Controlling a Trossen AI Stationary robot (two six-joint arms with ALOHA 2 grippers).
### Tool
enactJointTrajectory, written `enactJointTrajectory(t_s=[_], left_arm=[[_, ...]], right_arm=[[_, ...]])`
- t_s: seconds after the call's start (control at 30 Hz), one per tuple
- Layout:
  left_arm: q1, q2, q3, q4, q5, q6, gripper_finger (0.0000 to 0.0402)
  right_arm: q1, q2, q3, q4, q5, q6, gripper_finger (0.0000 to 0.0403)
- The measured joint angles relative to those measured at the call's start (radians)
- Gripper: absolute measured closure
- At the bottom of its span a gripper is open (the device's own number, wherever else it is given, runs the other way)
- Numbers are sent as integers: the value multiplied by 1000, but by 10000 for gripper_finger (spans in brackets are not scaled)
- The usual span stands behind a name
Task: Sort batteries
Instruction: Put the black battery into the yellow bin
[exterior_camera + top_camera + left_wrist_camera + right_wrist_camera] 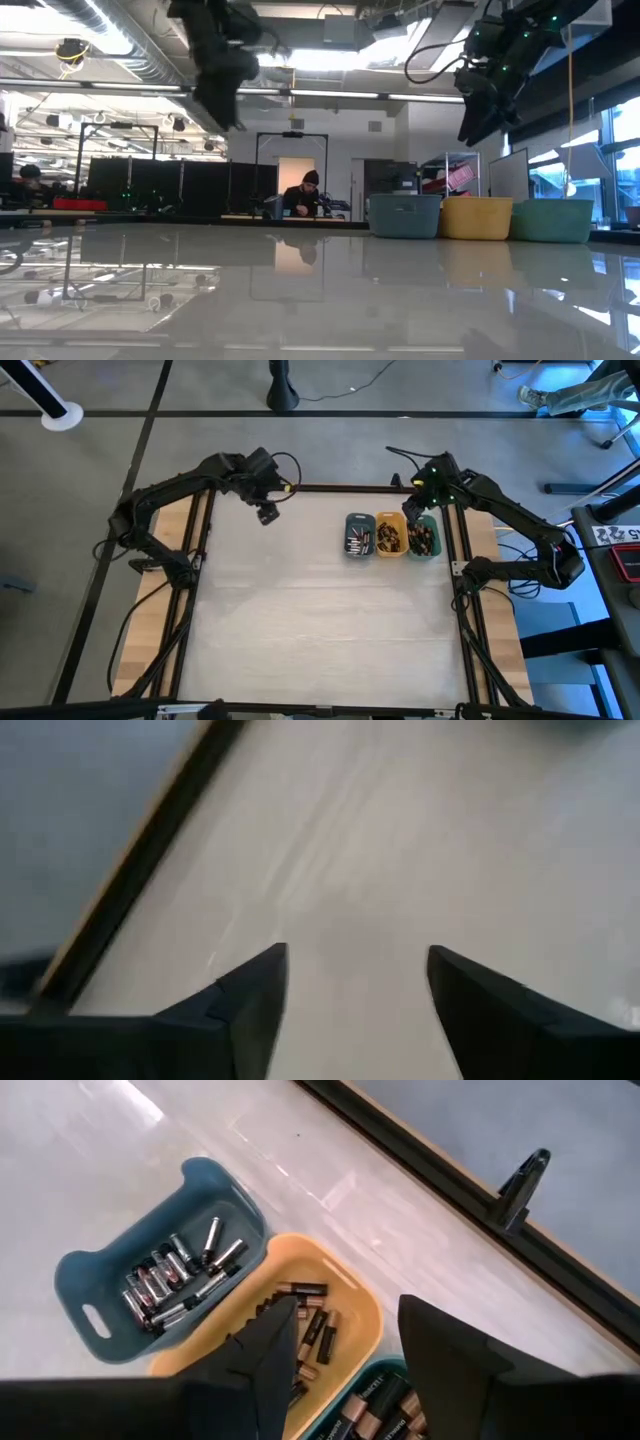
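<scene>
Batteries show markings, DURACELL legible in the green tray.

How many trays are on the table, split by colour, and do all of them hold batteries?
Slate-blue tray: 1, holds batteries
Orange tray: 1, holds batteries
Green tray: 1, holds batteries
Total: 3 trays, side by side in one row

Three trays stand side by side, touching, near the far right corner of the table. Batteries lie in each tray. The right tool hangs above the middle and rightmost trays (jaws apart, nothing between them). The left tool hangs over bare table near the far left corner.
</scene>
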Motion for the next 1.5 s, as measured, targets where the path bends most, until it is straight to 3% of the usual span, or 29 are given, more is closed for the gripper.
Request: enactJointTrajectory(t_s=[0.4,0.5,0.83,0.97,1.13,1.3,1.5], left_arm=[[60,327,20,-435,-385,98,174],[62,421,20,-502,-421,96,174],[61,616,18,-507,-498,266,174],[67,621,-10,-508,-507,355,174],[100,620,-94,-490,-510,350,174],[145,620,-201,-427,-617,354,174],[176,620,-273,-346,-633,362,174]], right_arm=[[0,1,0,1,-27,-1,226],[0,1,0,1,-27,-1,226],[0,1,-1,1,-27,-24,226],[0,1,-1,-3,-27,-32,226],[0,1,-1,-3,-27,-58,226],[0,1,-1,-2,-27,-82,226],[0,1,-1,4,-27,-82,226]])
